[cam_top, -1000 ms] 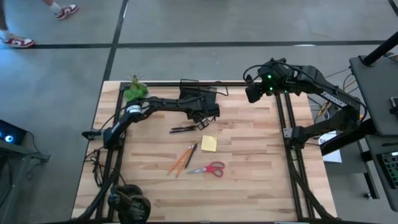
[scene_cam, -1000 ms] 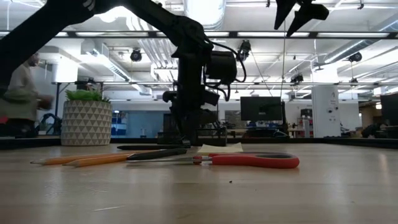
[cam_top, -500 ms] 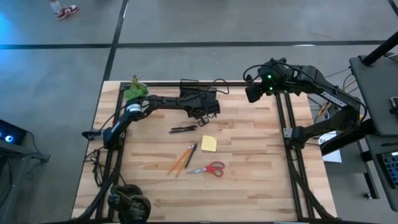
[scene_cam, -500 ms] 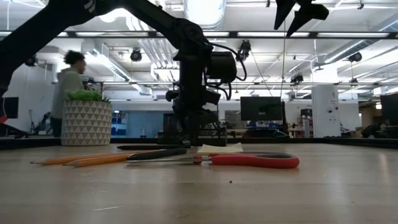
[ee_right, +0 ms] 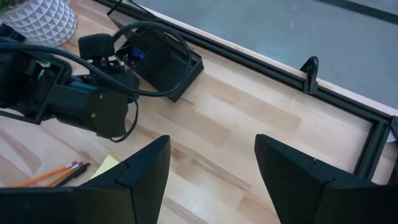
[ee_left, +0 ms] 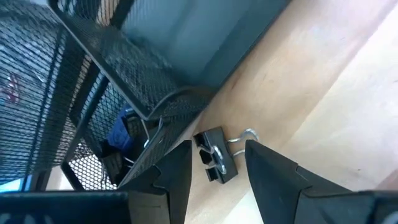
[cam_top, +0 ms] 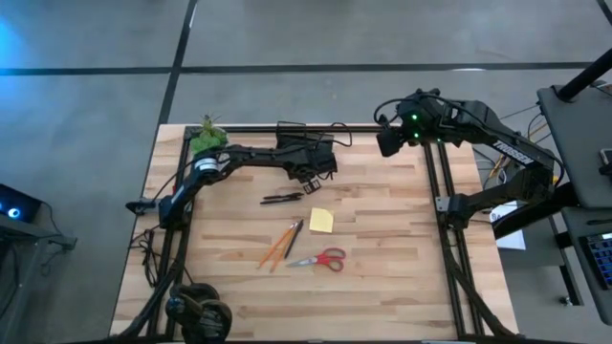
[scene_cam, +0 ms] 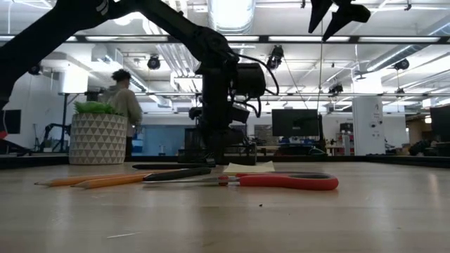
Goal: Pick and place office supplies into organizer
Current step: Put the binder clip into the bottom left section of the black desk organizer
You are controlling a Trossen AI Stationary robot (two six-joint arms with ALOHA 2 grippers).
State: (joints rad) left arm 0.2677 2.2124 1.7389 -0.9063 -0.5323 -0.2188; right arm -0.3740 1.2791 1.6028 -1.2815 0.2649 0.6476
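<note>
The left gripper (ee_left: 214,163) is hanging low at the far edge of the light wooden slatted table (cam_top: 382,258), its two dark fingers (ee_left: 268,171) spread apart and straddling a small black binder clip with silver wire handles (ee_left: 216,160) that is lying on the wood, with no contact visible between the pads and the clip. The clip is sitting just beside the front wall of the black wire-mesh rectangular organizer (ee_left: 93,106), which is standing against the table's far rail near the white patterned pot holding a green plant (scene_cam: 97,133). A blue item (ee_left: 121,132) is showing through the mesh inside the organizer; what it is cannot be made out. In the high view the left arm is covering most of the organizer (cam_top: 304,143), and the clip is not discernible there. On open wood nearer the table's middle, two black pens (cam_top: 281,199) are lying together, a yellow square sticky-note pad (cam_top: 321,221) is lying beside them, and two orange pencils (cam_top: 273,250) with a dark pen alongside are lying next to the red-handled scissors (cam_top: 321,258). The right gripper (ee_right: 211,171) is waiting raised above the far right corner, its fingers spread wide and holding nothing. In the low view a person (scene_cam: 125,105) is standing behind the plant pot.
</note>
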